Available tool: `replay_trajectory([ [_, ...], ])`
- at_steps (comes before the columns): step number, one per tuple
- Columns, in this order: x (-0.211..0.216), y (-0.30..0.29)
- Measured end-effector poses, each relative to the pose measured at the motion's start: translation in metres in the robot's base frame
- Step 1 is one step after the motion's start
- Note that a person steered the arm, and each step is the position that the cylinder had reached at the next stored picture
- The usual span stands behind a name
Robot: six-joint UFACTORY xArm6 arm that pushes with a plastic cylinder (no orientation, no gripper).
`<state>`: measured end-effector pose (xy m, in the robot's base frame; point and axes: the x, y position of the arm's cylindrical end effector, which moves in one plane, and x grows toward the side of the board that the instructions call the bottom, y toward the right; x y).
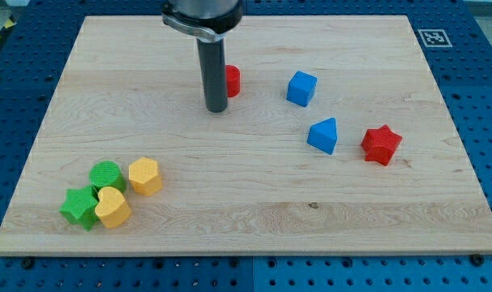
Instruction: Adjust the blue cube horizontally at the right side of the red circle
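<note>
The blue cube [301, 88] sits on the wooden board [246, 195] right of centre near the view's top. The red circle [232, 80] lies to its left, partly hidden behind my rod. My tip [216, 109] rests on the board just below and left of the red circle, well to the left of the blue cube. The cube and the circle are apart, with a gap of bare board between them.
A blue triangular block [323, 135] and a red star [381, 144] lie below and right of the cube. At the lower left, a green circle [106, 175], green star [80, 208], yellow heart [112, 208] and yellow hexagon [145, 176] cluster together.
</note>
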<state>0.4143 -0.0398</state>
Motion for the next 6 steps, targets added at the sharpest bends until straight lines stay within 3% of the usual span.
replay_trajectory([
  [3, 0.003, 0.116],
  [6, -0.005, 0.122],
])
